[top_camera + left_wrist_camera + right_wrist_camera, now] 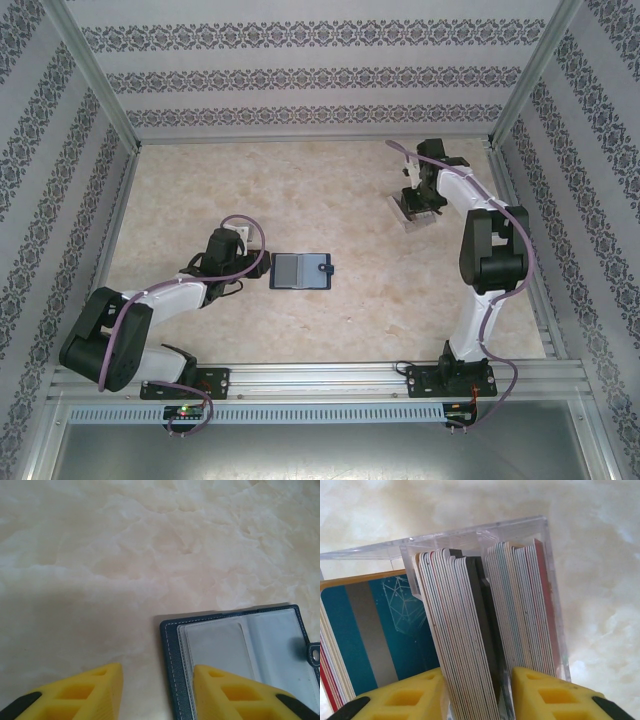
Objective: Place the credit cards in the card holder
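A: The right gripper [477, 700] is straddling a thick bundle of cards [465, 630] standing on edge in the clear case [470, 535]. Its fingers are sitting close against both sides. Cannot tell whether they are actually pinching.

B: And the left gripper [155, 700]?

A: Its jaws are standing apart and holding nothing. One finger is hanging over the left edge of the holder [240, 645], the other over bare table [125, 555]. Cannot tell if it is touching the holder.

B: Where is the holder lying?

A: It is lying flat and open at mid-table, just beside the left gripper and well apart from the case at the far right.

B: Risks?

A: Mainly the bundle. Many cards are sitting between the fingers, so a lift is likely bringing up a whole sheaf, and slick faces could be fanning out and dropping. The case may be rising too if cards are jamming against its divider. The holder could be sliding if nothing is pinning it.

B: How are the things looking?

A: The cards are thin, with mostly whitish edges and red and dark ones mixed in, packed in two rows. A teal card [375, 630] with a grey stripe is leaning in the next bay. The holder is navy and stitched, with clear inner pockets looking empty and a snap tab at its right edge.
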You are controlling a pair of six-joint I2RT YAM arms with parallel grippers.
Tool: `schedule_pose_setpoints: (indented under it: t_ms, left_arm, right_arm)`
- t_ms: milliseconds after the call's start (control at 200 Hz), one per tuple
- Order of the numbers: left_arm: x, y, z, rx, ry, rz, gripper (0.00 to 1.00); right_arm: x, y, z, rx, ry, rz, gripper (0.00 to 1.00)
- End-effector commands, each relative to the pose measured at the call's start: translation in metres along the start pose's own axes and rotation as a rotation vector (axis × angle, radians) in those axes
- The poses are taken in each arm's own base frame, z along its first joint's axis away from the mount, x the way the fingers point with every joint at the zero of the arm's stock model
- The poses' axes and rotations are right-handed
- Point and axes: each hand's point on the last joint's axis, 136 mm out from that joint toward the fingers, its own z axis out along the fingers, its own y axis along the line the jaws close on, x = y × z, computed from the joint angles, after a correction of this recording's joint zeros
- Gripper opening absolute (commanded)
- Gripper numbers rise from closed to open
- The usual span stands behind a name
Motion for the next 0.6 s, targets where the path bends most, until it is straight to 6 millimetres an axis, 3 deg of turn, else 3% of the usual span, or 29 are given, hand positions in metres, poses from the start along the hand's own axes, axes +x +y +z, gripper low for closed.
schedule_pose_setpoints:
  t_ms: [0, 215, 450, 595]
  left_arm:
    - [-0.002, -0.002, 0.003, -0.011, 0.005, 0.027, 0.42]
    - [-0.002, -0.004, 0.005, -0.004, 0.017, 0.026, 0.42]
    - [0.0, -0.005, 0.005, -0.008, 0.034, 0.026, 0.42]
    - [-0.001, -0.007, 0.005, 0.01, 0.027, 0.025, 0.42]
  right_arm:
    - [0.014, -0.005, 0.012, 0.001, 0.056, -0.025, 0.39]
    - [0.0, -0.01, 0.001, 0.169, -0.037, -0.123, 0.49]
    - [-0.016, -0.013, -0.025, 0.218, -0.164, -0.106, 0.49]
    - [-0.013, -0.016, -0.028, 0.237, -0.156, -0.107, 0.47]
